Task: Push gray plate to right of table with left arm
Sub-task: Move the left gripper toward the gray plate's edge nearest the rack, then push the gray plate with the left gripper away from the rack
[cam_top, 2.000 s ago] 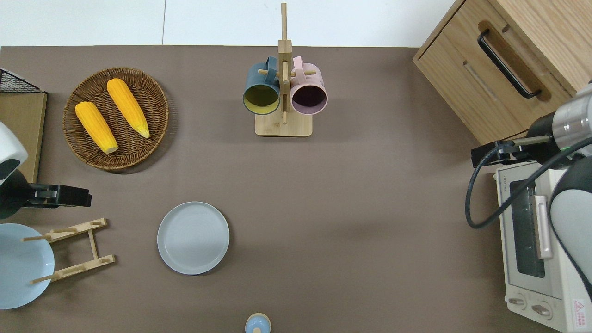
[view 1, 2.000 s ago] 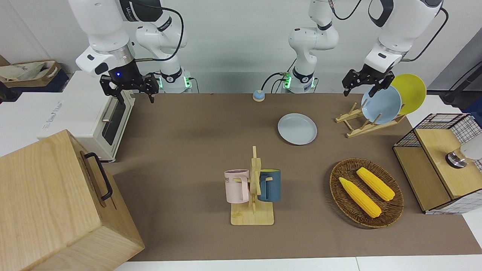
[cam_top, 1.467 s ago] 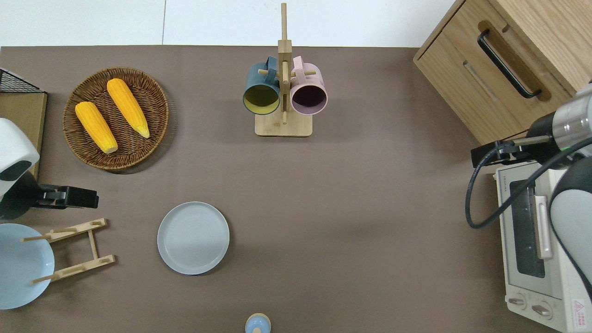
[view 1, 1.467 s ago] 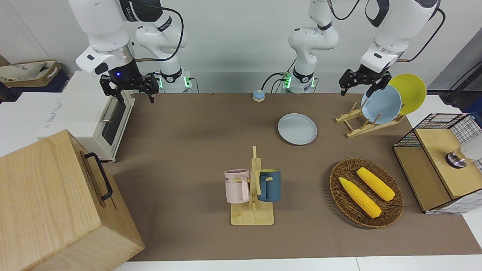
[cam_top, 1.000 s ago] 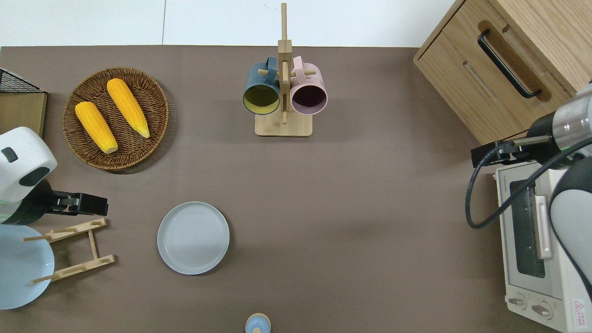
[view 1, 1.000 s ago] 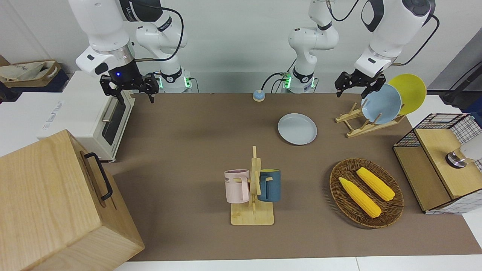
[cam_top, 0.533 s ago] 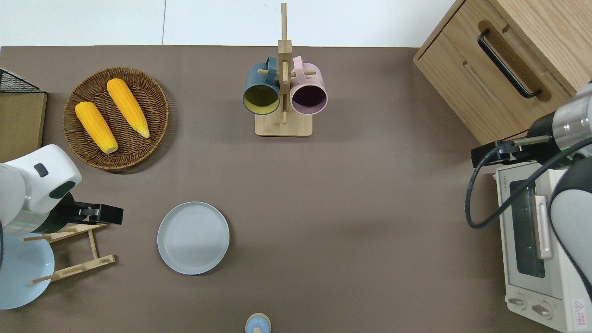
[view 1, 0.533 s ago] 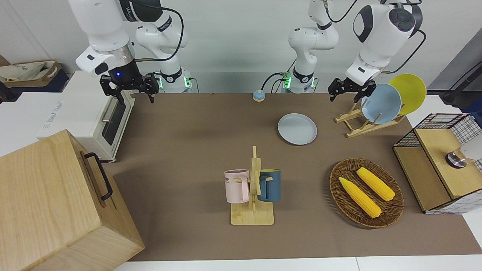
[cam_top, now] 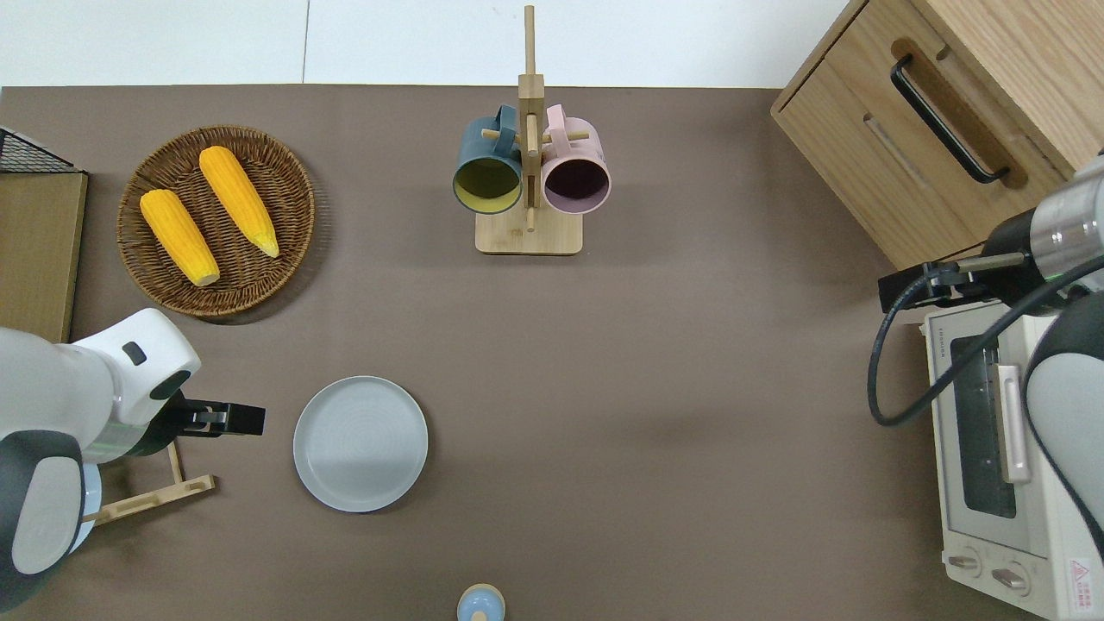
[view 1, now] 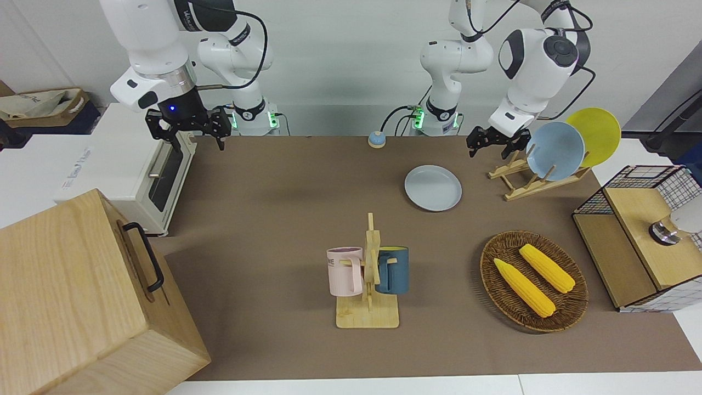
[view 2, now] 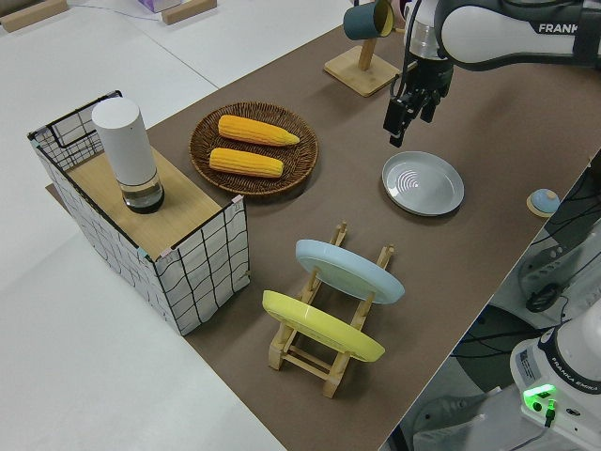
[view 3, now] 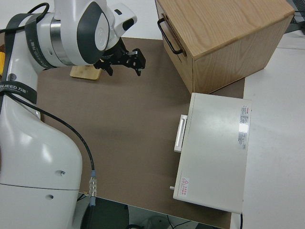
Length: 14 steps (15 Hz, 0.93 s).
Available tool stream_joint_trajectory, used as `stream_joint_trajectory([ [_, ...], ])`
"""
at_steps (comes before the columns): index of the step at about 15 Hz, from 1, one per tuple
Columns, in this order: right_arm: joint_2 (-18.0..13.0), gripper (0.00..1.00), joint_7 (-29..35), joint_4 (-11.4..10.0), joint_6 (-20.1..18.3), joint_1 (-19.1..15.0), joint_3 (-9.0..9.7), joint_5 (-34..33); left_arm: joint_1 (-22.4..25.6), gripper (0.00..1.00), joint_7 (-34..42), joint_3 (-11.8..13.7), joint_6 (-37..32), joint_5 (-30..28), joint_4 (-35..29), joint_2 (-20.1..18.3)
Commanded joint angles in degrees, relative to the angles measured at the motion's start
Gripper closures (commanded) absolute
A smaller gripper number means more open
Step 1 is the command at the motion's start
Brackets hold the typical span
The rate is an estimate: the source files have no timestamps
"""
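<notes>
Job: push the gray plate (cam_top: 360, 443) along the table (cam_top: 655, 362) toward the right arm's end, with the left arm.

Gray plate: it lies flat on the brown mat, in the half of the table by the left arm. It is nearer to the robots than the basket (cam_top: 216, 221) with the two corn cobs (cam_top: 210, 215). Nothing touches it.

Left gripper (cam_top: 231, 419): it hangs in the air over the bare mat just beside the plate's rim, on the side toward the left arm's end. That looks like a good spot, because a push from there would slide the plate toward the right arm's end.

Left fingers: they look wide apart in the front view, and they hold nothing.

Height: in the side view the gripper is up above the plate, not down at the rim. I think it must go lower before it can push.

Plate rack (view 1: 531, 176): it stands just beside the left gripper, toward the left arm's end. A blue plate (view 1: 555, 151) and a yellow plate (view 1: 598, 134) lean in it. The arm should keep off them.

Path: the mat between the plate and the toaster oven (cam_top: 1005, 466) is bare, so the plate has room to slide. The mug stand (cam_top: 530, 177) is farther from the robots and out of the way.

Right arm: parked. Its fingers (view 1: 221, 144) are spread apart and hold nothing.

How far along: the push has not begun, I think.
</notes>
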Motion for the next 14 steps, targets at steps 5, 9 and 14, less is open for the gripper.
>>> stream_joint_trajectory([
  [5, -0.3, 0.017, 0.2, 0.1, -0.6, 0.0, -0.01, 0.4, -0.8, 0.01, -1.6, -0.3, 9.0, -0.9, -10.8, -3.9],
  [9, -0.3, 0.017, 0.2, 0.1, -0.6, 0.0, -0.01, 0.4, -0.8, 0.01, -1.6, -0.9, 12.3, -0.9, -14.4, -4.2],
  [14, -0.3, 0.017, 0.2, 0.1, -0.6, 0.0, -0.01, 0.4, -1.3, 0.01, -1.6, -1.0, 22.1, -0.9, -21.6, -4.1],
])
